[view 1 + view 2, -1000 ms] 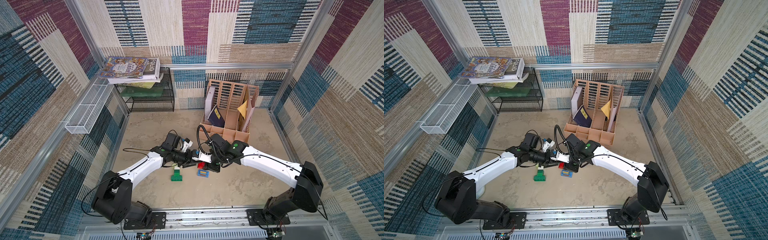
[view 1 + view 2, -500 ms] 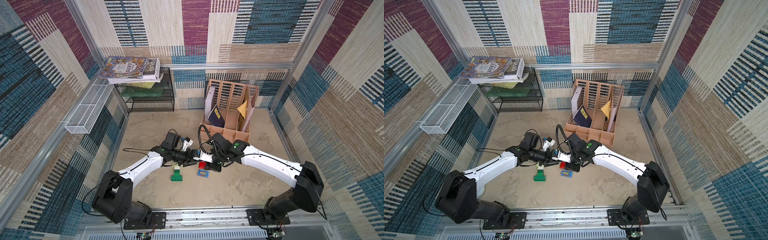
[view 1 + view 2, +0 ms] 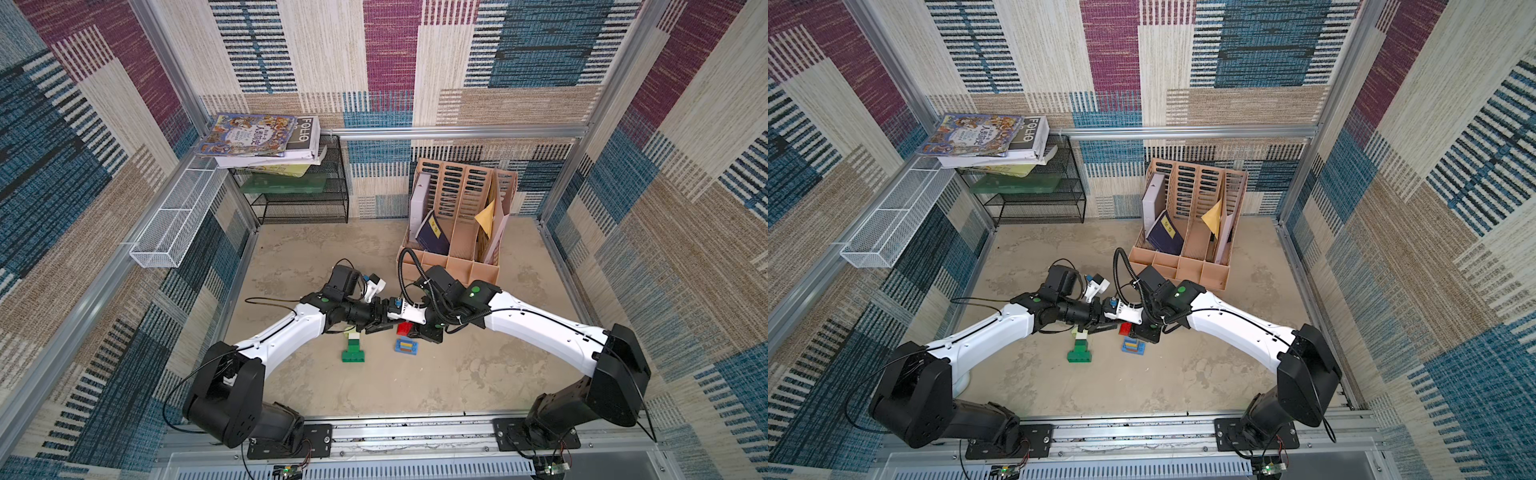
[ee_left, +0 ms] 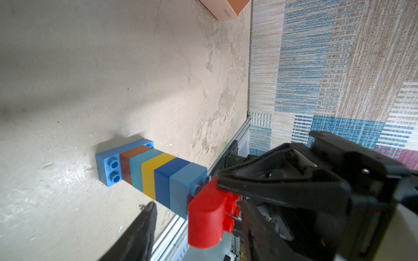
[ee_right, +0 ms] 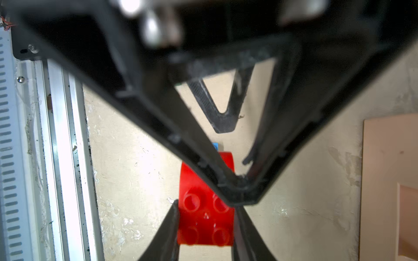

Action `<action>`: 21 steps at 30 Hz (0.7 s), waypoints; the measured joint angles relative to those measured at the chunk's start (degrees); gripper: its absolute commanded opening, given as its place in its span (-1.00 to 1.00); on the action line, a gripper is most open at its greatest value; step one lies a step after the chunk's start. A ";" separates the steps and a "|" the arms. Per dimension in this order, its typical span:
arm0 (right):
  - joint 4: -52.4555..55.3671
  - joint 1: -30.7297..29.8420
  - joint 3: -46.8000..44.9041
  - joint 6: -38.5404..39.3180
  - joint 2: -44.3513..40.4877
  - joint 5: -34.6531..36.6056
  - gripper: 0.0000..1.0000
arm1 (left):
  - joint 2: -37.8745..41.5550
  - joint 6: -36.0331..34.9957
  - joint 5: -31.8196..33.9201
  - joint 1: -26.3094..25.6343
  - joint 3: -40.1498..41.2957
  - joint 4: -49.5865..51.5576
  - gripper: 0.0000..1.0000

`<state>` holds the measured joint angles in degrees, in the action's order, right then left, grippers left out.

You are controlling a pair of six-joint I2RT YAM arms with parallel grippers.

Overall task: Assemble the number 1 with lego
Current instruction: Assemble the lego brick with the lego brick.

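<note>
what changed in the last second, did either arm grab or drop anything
Hardly anything visibly moved. The left end effector seems to have opened slightly beside the red brick; the top views are too small to be sure. The right end effector still grips that brick. The green stack and striped stack stayed put.

In both top views the red rounded studded plastic brick showed only one corner (the right gripper covered the rest). Behind that brick, in the right wrist view, the striped blue, yellow and brown brick column was a blue sliver. Over the brick the left gripper loomed blurred, its body cut off.
</note>
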<state>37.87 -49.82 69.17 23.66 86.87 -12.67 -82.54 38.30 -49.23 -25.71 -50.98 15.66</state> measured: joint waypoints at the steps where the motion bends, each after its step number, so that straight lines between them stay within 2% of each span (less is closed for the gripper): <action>1: -0.02 -0.02 -0.20 -0.07 0.00 0.00 -0.81 | -0.02 -0.07 -0.02 0.00 0.00 0.17 0.24; 21: 0.22 0.02 1.27 -0.81 2.47 0.74 -0.82 | -0.52 -1.36 0.00 0.00 0.50 1.51 0.13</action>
<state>38.09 -49.80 70.43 22.85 89.34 -11.92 -83.07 36.95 -49.23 -25.71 -50.48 17.17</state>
